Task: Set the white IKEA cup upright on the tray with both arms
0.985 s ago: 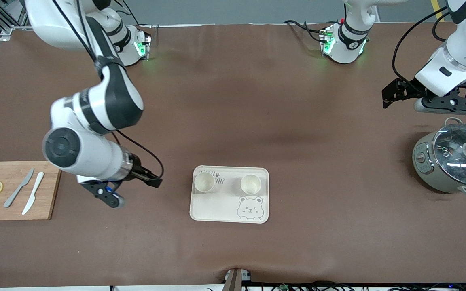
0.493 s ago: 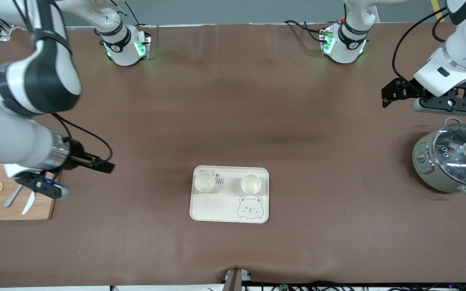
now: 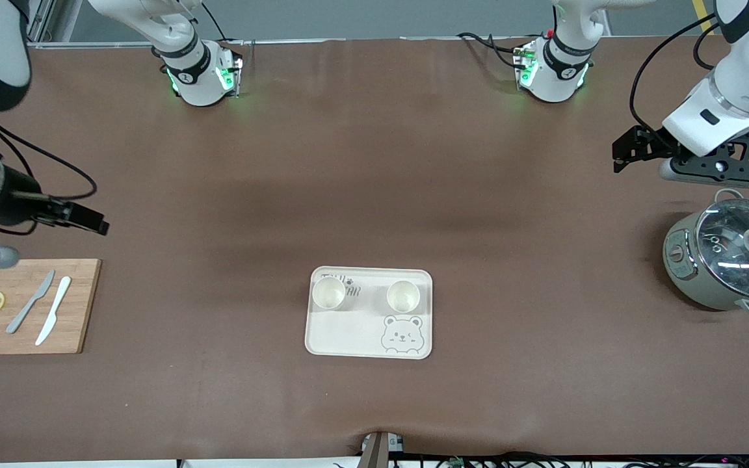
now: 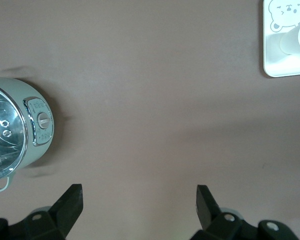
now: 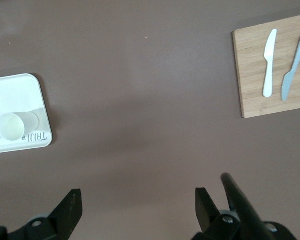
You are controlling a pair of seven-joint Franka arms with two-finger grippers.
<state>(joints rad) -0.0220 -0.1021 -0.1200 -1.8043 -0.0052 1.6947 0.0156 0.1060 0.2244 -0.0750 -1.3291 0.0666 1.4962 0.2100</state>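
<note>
Placement appears complete: two white cups (image 3: 328, 293) (image 3: 403, 296) stand upright on the tray (image 3: 348, 338), toward its twelve o'clock edge. Left gripper (image 4: 139, 200) above the pot (image 3: 725, 260) and right gripper (image 5: 135, 205) above the cutting board (image 3: 82, 305): fingers apart, empty. No further placement seems needed.

Open brown table (image 3: 374, 162) around tray (image 3: 368, 338); pot (image 3: 725, 260), cutting board (image 3: 23, 305) at the ends.

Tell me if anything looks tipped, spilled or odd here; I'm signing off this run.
Nothing stands out. Two white cups stand upright on the tray, which lies square on the table. The knives and lemon slices lie tidy on the cutting board, and the lidded pot sits upright.
</note>
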